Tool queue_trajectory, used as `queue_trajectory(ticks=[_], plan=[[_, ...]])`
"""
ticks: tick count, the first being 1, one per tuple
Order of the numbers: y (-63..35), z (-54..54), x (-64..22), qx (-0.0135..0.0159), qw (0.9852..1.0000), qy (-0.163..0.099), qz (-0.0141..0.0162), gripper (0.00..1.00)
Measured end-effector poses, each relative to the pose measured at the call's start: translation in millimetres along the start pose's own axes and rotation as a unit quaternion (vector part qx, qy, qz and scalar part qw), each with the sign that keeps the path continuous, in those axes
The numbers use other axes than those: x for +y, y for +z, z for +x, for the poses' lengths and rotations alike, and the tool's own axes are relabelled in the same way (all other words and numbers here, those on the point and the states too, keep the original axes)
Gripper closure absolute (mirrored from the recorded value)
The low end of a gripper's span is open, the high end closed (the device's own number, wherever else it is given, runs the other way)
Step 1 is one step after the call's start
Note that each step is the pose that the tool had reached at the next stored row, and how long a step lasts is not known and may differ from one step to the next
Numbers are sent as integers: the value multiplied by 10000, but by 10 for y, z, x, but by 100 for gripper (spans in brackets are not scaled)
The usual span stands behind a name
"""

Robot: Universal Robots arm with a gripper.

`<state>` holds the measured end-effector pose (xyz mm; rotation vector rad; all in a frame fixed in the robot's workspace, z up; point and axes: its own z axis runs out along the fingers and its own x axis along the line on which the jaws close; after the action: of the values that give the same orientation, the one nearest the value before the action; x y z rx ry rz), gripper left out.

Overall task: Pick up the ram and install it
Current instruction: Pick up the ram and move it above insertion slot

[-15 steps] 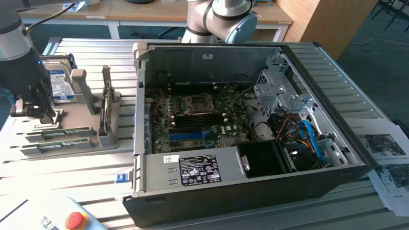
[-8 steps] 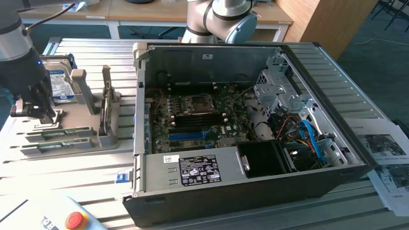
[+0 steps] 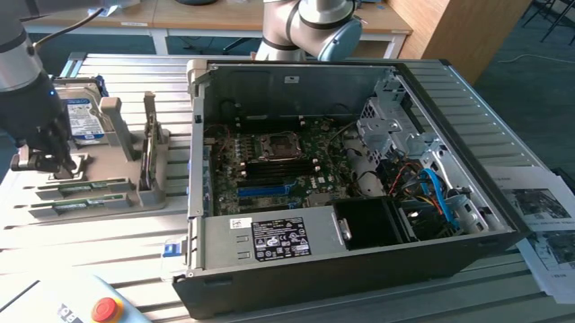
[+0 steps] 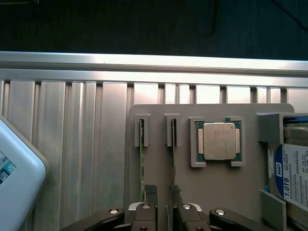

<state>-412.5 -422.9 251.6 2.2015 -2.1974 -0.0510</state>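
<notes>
Worktop [image 3: 108,249] carries the open PC case [image 3: 359,276] and, on the exterior view's left, the grey fixture [image 3: 121,171]. Tool [image 4: 163,189] hangs over the fixture, jaws apart, gripping nothing. The ram [image 4: 173,132] stands on edge in its slot, just beside a second stick [image 4: 141,132]. We'd centre the gap on one stick, pads flat to its faces, then descend straight so nothing binds.

Bright daylight, glare on metal table [image 3: 90,235], computer case [image 3: 359,276] interior shadowed
</notes>
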Motion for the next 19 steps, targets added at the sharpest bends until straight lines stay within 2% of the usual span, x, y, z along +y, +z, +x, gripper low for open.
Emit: queue_trajectory(ticks=[4, 11, 19], plan=[[-1, 44, 1, 0, 10000, 0, -1, 76], [-1, 47, -1, 0, 10000, 0, 0, 76], [-4, 64, -76, 0, 10000, 0, -11, 76]])
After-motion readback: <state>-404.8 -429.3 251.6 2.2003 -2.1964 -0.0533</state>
